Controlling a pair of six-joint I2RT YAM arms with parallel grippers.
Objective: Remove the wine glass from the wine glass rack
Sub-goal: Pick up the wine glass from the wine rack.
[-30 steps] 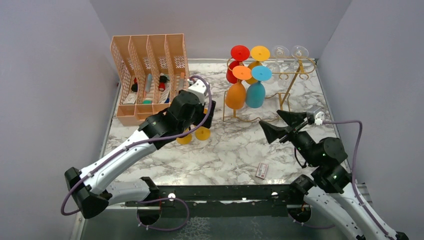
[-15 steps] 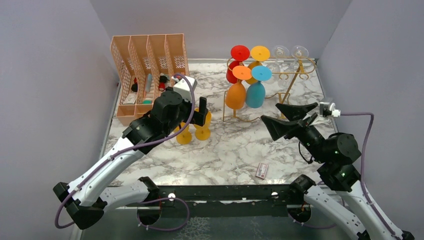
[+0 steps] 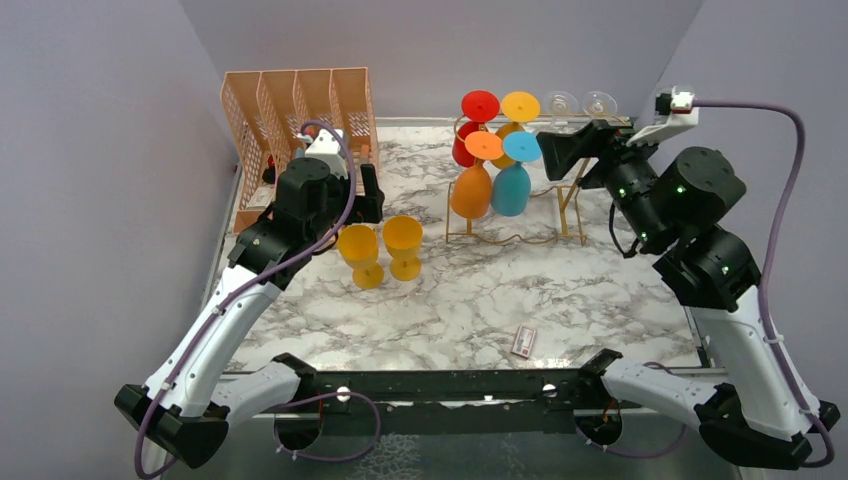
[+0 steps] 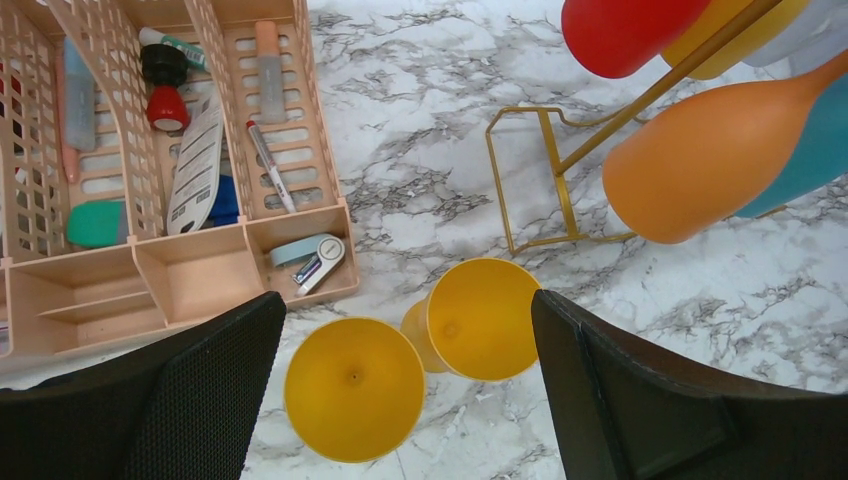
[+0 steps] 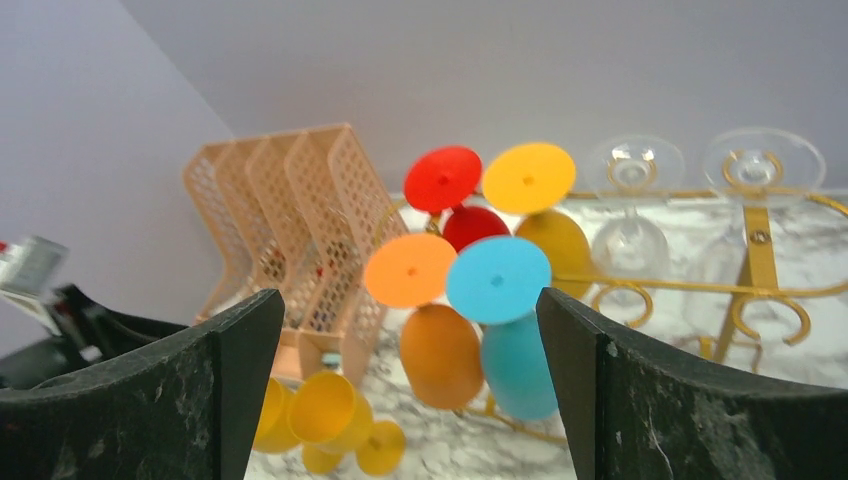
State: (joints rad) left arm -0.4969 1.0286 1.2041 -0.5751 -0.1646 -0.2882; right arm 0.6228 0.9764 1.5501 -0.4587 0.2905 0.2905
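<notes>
The wine glass rack [image 3: 575, 190] stands toward the far right corner of the bench, and six glasses hang on it upside down by their feet: a red glass [image 3: 466, 148], a yellow hanging glass [image 3: 520, 106], an orange glass [image 3: 470, 192], a teal wine glass [image 3: 511, 188] and two clear glasses [image 3: 580, 103]. The right end effector [image 3: 556, 152] is raised level with the feet, its jaws spread wide and holding nothing, just beside the teal wine glass, which looks like its likely target. The left end effector [image 3: 362, 200], also spread and empty, hovers over two yellow glasses [image 3: 380, 242] standing upright left of the bench's middle. To do the step well, the right jaws should straddle the teal stem just under its foot and close gently. The glass should then slide out along its hook's open end rather than being pulled straight down. The orange glass hangs just beside it, so the path should lead away from it, slowly enough that the wire rack does not tip.
</notes>
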